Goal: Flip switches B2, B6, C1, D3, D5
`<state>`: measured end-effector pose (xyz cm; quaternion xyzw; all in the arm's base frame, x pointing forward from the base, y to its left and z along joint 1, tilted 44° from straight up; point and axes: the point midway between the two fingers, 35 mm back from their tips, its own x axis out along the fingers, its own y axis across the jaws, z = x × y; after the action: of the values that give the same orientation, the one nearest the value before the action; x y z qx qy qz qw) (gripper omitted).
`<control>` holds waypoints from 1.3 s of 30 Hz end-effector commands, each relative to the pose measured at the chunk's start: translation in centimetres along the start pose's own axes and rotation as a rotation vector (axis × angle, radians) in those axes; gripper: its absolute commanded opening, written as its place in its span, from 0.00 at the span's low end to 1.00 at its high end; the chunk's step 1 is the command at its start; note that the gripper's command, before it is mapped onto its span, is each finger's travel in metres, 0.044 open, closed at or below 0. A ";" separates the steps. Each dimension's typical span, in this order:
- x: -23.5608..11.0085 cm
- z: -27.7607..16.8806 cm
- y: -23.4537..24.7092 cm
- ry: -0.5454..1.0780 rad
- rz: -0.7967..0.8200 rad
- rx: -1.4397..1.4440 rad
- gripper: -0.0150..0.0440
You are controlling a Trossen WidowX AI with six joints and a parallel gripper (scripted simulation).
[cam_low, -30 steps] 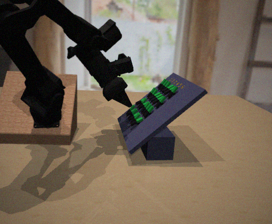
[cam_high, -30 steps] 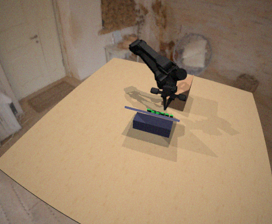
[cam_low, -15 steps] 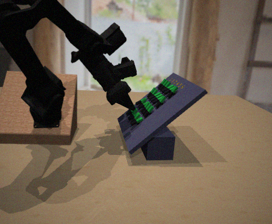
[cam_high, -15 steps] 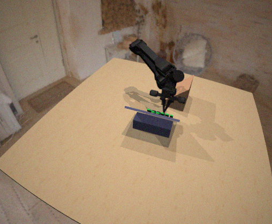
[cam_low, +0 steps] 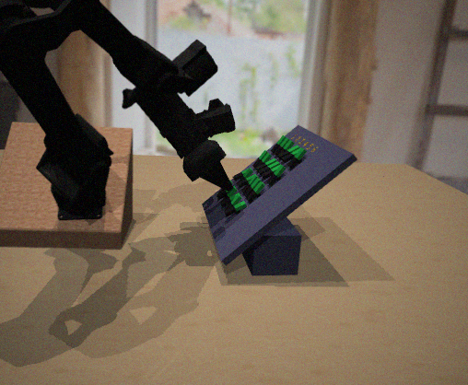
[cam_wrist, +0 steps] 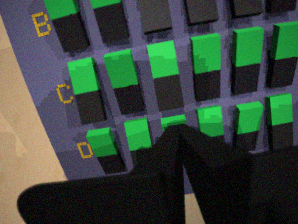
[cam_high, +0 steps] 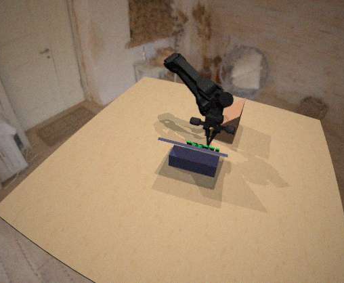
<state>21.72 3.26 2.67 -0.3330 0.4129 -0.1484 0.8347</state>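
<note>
The blue switch panel (cam_high: 173,141) (cam_low: 319,172) (cam_wrist: 47,95) leans tilted on a dark blue block (cam_high: 194,160) (cam_low: 273,250). It carries rows of green-and-black rocker switches with yellow row letters. My gripper (cam_high: 208,143) (cam_low: 228,187) (cam_wrist: 177,132) is shut and empty. Its tip rests on the third switch of row D (cam_wrist: 174,120), hiding that switch's lower half. In the wrist view rows B, C and D show. Switch D1 (cam_wrist: 102,145) and switch C1 (cam_wrist: 84,85) lie to the left of the tip. Row A is out of the wrist view.
The arm stands on a wooden base block (cam_high: 233,118) (cam_low: 19,193) behind the panel. The panel sits near the middle of a tan table (cam_high: 119,210) (cam_low: 346,322).
</note>
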 end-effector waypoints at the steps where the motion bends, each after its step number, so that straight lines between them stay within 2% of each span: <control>1: 0.1 -0.1 0.1 0.003 0.002 -0.008 0.25; 39: 0.5 -0.1 0.1 0.003 0.002 -0.008 0.25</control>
<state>21.98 3.10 2.50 -0.3325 0.4120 -0.1483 0.8353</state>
